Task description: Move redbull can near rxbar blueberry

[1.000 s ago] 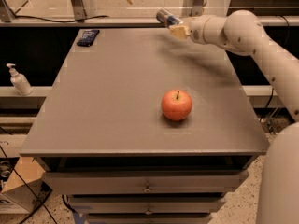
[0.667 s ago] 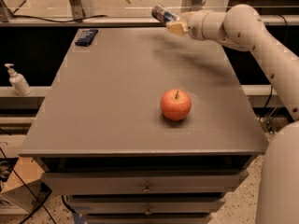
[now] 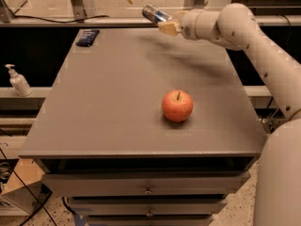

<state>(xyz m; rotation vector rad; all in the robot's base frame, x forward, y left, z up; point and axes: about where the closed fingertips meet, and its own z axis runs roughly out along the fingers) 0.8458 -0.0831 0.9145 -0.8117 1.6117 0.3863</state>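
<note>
Camera view: gripper [image 3: 168, 27], upper centre, grasps the tilted redbull can [image 3: 155, 14] aloft; slippage could drop it short of rxbar blueberry [image 3: 87, 37], upper left.

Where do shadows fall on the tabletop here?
Camera view: a broad, soft shadow on the table under the arm and the gripper, which holds the redbull can aloft at the far edge; the apple casts a small dark shadow right at its base.
</note>
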